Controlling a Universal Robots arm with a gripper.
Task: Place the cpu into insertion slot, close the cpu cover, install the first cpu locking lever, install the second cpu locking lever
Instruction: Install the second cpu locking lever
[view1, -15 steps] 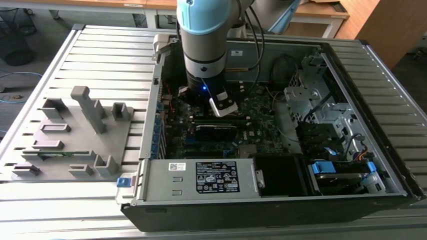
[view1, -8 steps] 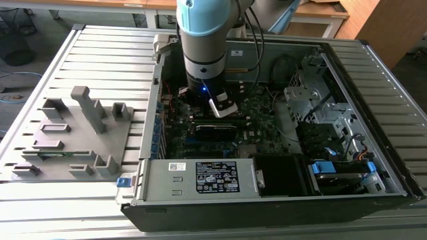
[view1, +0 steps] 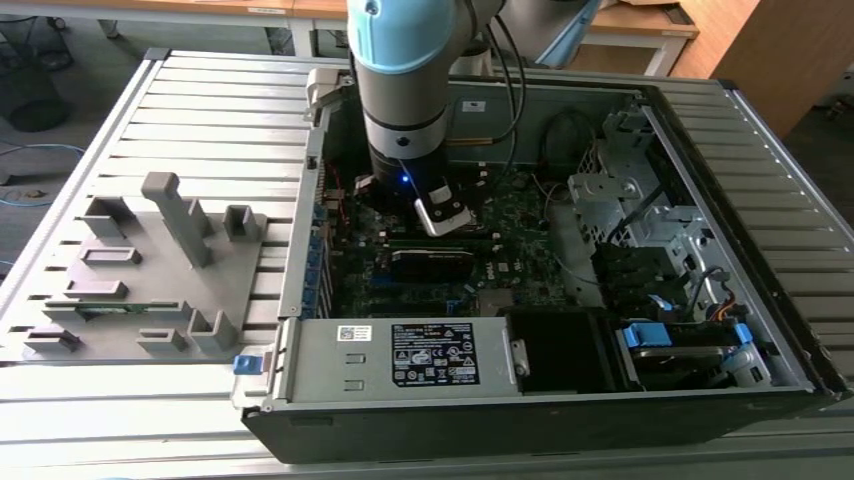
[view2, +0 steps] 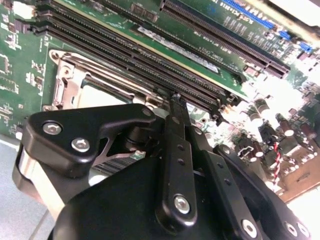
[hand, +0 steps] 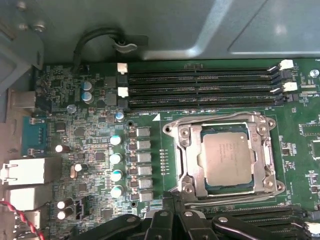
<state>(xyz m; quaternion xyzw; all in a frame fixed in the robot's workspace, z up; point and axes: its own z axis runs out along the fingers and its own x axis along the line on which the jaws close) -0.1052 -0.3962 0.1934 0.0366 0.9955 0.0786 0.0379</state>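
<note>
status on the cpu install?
Done: the cpu sits in the insertion slot, and the cpu cover looks closed over it. In hand: the tool is at the socket's edge, beside a locking lever. Left: I can't tell whether either lever is latched.

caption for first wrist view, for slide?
CPU seated in socket under closed cover, gripper at its edge.

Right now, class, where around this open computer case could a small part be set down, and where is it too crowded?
Free: the slatted table beyond the grey fixture tray, and the slats at the exterior view's right past the case. Crowded: inside the case, where the pincer hangs beside the cpu under its cpu cover.
</note>
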